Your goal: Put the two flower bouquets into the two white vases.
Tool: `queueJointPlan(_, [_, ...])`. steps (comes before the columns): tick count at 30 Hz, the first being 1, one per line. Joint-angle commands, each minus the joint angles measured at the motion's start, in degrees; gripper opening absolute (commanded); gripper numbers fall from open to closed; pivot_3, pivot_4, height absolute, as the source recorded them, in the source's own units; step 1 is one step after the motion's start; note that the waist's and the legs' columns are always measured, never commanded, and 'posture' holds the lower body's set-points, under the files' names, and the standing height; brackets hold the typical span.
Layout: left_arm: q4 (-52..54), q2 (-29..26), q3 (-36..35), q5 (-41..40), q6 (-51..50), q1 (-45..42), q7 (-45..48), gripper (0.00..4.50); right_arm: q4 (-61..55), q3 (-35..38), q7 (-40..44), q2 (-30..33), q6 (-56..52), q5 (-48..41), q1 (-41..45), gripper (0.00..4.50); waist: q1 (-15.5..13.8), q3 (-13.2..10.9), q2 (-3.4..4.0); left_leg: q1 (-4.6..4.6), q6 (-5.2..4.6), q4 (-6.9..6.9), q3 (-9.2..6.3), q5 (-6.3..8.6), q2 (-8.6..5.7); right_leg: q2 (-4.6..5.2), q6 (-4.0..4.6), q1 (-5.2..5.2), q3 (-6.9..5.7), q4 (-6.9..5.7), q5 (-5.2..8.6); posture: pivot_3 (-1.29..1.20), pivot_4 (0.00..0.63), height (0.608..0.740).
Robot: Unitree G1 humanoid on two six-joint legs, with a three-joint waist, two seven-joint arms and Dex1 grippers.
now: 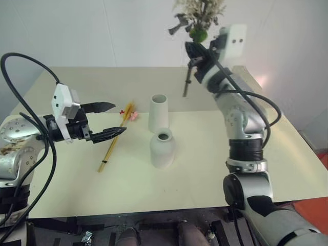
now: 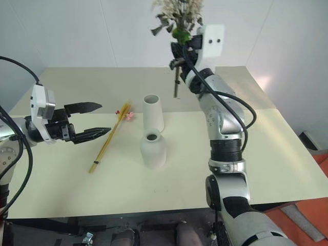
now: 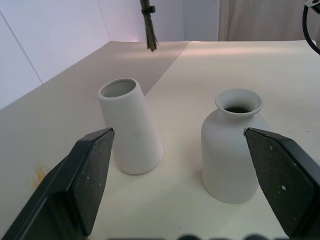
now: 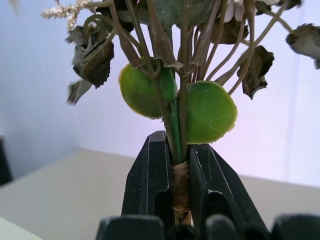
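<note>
On the cream table [image 1: 205, 174] we see the right gripper [image 4: 179, 165] clamping the bushy bouquet [image 1: 199, 15] aloft at 12 o'clock; the left gripper [image 1: 108, 119] gapes wide, empty, at 9 o'clock of the vases [image 1: 159, 113], bare tabletop toward the near edge.

Lighting even and bright, diffuse, from overhead. The table [image 1: 287, 154] shows a pinkish glare patch at its far right corner, beyond the tall vase [image 1: 158, 112]. Shadows soft: a faint one under the short vase [image 1: 163, 148], none hard-edged. Head views sharp across the table. In the right wrist view the green leaves [image 4: 210, 112] are crisp, the wall behind them blurred and backlit; the upper foliage reads dark against it.
</note>
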State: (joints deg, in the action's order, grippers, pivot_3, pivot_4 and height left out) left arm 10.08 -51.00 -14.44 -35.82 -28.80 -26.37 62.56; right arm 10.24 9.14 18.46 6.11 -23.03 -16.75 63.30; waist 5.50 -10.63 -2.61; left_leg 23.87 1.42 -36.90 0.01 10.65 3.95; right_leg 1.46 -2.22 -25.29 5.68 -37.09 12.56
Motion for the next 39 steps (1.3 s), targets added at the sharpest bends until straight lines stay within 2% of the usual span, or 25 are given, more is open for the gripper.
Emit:
queueJointPlan(1, [0.7,-0.9,-0.8,0.1,0.7,-0.6,-0.1,4.50,2.9,-0.6,-0.1,-1.6,5.3,-0.5,5.1,0.20,0.0,0.0,0.01,0.00,0.00,0.00,0.00,0.00,0.00,0.00,0.01,-0.01,0.00,0.00,0.00,0.00,0.150,0.740])
queueJointPlan(9, [2.5,-1.6,-2.2,-0.4,-0.1,1.0,-1.2,4.50,14.2,-3.1,2.2,-6.0,15.0,0.8,6.6,0.20,0.1,0.0,0.02,0.00,0.00,0.01,0.00,0.00,0.01,0.00,0.02,-0.01,-0.01,0.01,0.00,0.00,0.150,0.740])
queueJointPlan(14, [3.5,-2.6,-3.4,-1.2,-0.7,2.0,-1.8,4.50,23.1,-3.8,0.9,-6.9,22.5,3.5,7.5,0.20,0.1,0.0,0.02,0.01,0.00,0.01,0.00,0.00,0.01,0.01,0.02,-0.01,-0.03,0.01,0.00,0.00,0.150,0.740])
queueJointPlan(27, [5.8,-3.1,-5.2,-1.6,-2.6,4.3,-3.7,4.50,28.8,-6.1,2.9,-7.8,28.3,6.5,4.0,0.20,0.2,0.0,0.03,0.00,0.00,0.05,-0.01,0.00,0.02,0.00,0.04,-0.03,-0.02,0.00,-0.01,0.00,0.150,0.740])
queueJointPlan(39, [5.9,-4.1,-6.1,-1.6,-3.0,5.0,-4.3,4.50,23.3,-7.8,3.6,-6.9,29.2,7.3,-3.0,4.45,0.1,0.0,0.04,0.01,0.00,0.05,-0.01,0.00,0.01,0.01,0.03,-0.03,-0.02,0.01,-0.01,0.00,0.150,0.740])
